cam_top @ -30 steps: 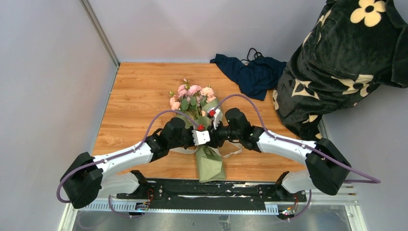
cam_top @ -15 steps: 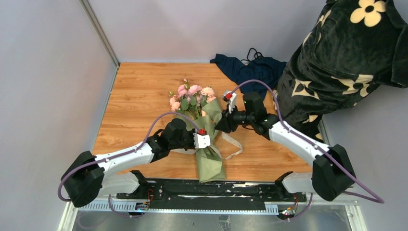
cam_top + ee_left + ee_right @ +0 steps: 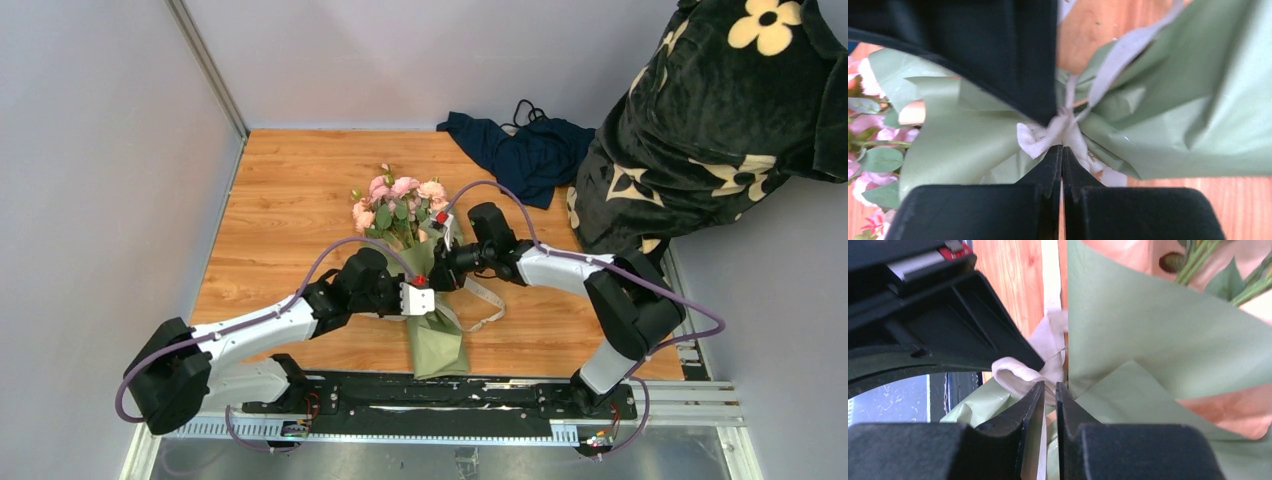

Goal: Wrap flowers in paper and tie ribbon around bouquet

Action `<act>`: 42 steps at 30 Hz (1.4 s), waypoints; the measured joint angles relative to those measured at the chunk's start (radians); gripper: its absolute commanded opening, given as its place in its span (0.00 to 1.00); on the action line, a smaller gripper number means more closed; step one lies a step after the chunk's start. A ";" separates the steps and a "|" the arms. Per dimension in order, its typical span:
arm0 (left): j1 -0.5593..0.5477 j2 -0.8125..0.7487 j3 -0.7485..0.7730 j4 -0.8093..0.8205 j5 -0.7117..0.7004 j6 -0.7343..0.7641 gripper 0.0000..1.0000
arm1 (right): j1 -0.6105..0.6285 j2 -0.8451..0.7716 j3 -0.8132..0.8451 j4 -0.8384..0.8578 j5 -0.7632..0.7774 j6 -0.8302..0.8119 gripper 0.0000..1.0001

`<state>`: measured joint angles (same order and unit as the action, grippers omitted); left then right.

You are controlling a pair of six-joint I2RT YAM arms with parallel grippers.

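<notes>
The bouquet lies mid-table: pink flowers [image 3: 398, 195] at the far end, sage-green paper [image 3: 437, 345] narrowing toward the arms. A cream ribbon [image 3: 487, 296] is bunched at its waist, with tails trailing right. Both grippers meet there. In the left wrist view my left gripper [image 3: 1062, 148] is shut, its tips pinching the ribbon knot [image 3: 1040, 137] against the paper [image 3: 1173, 125]. From the opposite side, my right gripper [image 3: 1049, 386] stands nearly closed, with a fold of ribbon [image 3: 1013, 372] between its tips. Green stems [image 3: 1198, 262] show inside the paper [image 3: 1148, 325].
A dark navy cloth [image 3: 525, 150] lies at the table's back right. Black fabric with cream flower prints [image 3: 720, 120] looms over the right edge. The wooden table [image 3: 290, 200] shows bare boards left of the bouquet. Grey walls close in on the left and at the back.
My right gripper pulled away to the upper right and opened, then came back to the knot and narrowed on the ribbon. The left gripper stayed shut at the knot.
</notes>
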<state>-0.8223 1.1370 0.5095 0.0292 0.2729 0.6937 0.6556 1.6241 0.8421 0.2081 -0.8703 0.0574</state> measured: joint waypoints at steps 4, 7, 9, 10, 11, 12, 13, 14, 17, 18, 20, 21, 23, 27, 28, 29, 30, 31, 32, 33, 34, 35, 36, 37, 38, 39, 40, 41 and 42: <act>0.000 -0.027 0.021 -0.132 0.055 0.055 0.00 | 0.001 0.013 0.000 0.077 -0.023 0.021 0.20; -0.001 -0.029 0.037 -0.172 0.093 0.075 0.00 | 0.006 0.029 0.000 0.088 -0.023 0.025 0.20; -0.002 -0.028 0.040 -0.172 0.111 0.079 0.00 | 0.008 0.034 0.000 0.084 -0.020 0.023 0.21; -0.002 -0.024 0.040 -0.167 0.116 0.077 0.00 | 0.008 0.034 0.000 0.079 -0.021 0.021 0.22; -0.003 -0.017 0.040 -0.157 0.116 0.072 0.00 | 0.008 0.034 0.000 0.077 -0.021 0.019 0.24; -0.004 -0.010 0.040 -0.150 0.114 0.069 0.00 | 0.008 0.034 0.000 0.077 -0.024 0.016 0.26; -0.005 0.001 0.040 -0.139 0.105 0.062 0.00 | 0.008 0.034 0.000 0.075 -0.028 0.011 0.27; -0.005 0.011 0.040 -0.129 0.093 0.060 0.00 | 0.008 0.034 0.000 0.071 -0.031 0.003 0.28; -0.005 0.036 0.040 -0.095 0.026 0.059 0.00 | 0.008 0.049 0.009 0.046 -0.064 -0.043 0.30; -0.005 0.041 0.040 -0.087 0.005 0.059 0.00 | 0.008 0.052 0.011 0.045 -0.068 -0.047 0.30; -0.003 0.048 0.040 -0.066 -0.045 0.056 0.00 | 0.008 0.076 0.025 0.033 -0.109 -0.073 0.31; 0.000 0.048 0.040 -0.060 -0.062 0.055 0.00 | 0.008 0.083 0.028 0.032 -0.126 -0.081 0.31; 0.007 0.048 0.040 -0.051 -0.087 0.048 0.00 | 0.008 0.089 0.029 0.031 -0.159 -0.095 0.31; 0.013 0.048 0.040 -0.048 -0.092 0.025 0.00 | 0.011 0.090 0.029 0.047 -0.179 -0.101 0.33; 0.014 0.048 0.040 -0.047 -0.087 0.020 0.00 | 0.011 0.091 0.029 0.057 -0.179 -0.096 0.35; 0.014 0.048 0.040 -0.045 -0.079 0.014 0.00 | 0.013 0.093 0.029 0.073 -0.177 -0.084 0.36; 0.014 0.048 0.040 -0.045 -0.074 0.010 0.00 | 0.015 0.094 0.029 0.084 -0.174 -0.073 0.37; 0.014 0.048 0.040 -0.043 -0.070 0.006 0.00 | 0.018 0.094 0.029 0.093 -0.165 -0.062 0.38; 0.014 0.048 0.040 -0.042 -0.066 0.004 0.00 | 0.020 0.094 0.029 0.100 -0.154 -0.054 0.39; 0.014 0.048 0.040 -0.040 -0.064 0.003 0.00 | 0.023 0.094 0.029 0.105 -0.146 -0.050 0.39; 0.014 0.048 0.040 -0.038 -0.058 0.000 0.00 | 0.026 0.094 0.029 0.109 -0.128 -0.043 0.39; 0.014 0.048 0.040 -0.036 -0.056 -0.003 0.00 | 0.029 0.094 0.029 0.110 -0.114 -0.039 0.39; 0.014 0.048 0.040 -0.034 -0.054 -0.009 0.00 | 0.031 0.094 0.029 0.110 -0.098 -0.035 0.39; 0.014 0.048 0.040 -0.032 -0.051 -0.013 0.00 | 0.034 0.094 0.029 0.109 -0.086 -0.033 0.40; 0.014 0.048 0.040 -0.031 -0.050 -0.016 0.00 | 0.037 0.094 0.029 0.108 -0.070 -0.032 0.40; 0.014 0.048 0.040 -0.030 -0.048 -0.019 0.00 | 0.042 0.094 0.028 0.106 -0.056 -0.031 0.40; 0.014 0.048 0.040 -0.030 -0.047 -0.021 0.00 | 0.045 0.094 0.027 0.105 -0.043 -0.031 0.40; 0.015 0.048 0.040 -0.030 -0.045 -0.024 0.00 | 0.050 0.094 0.026 0.105 -0.029 -0.031 0.40; 0.016 0.048 0.040 -0.030 -0.042 -0.028 0.00 | 0.053 0.093 0.023 0.104 -0.016 -0.031 0.39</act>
<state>-0.8066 1.1847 0.5495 -0.0010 0.2314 0.6659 0.7090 1.7176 0.8654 0.3122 -0.8864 0.0269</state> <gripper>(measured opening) 0.006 0.394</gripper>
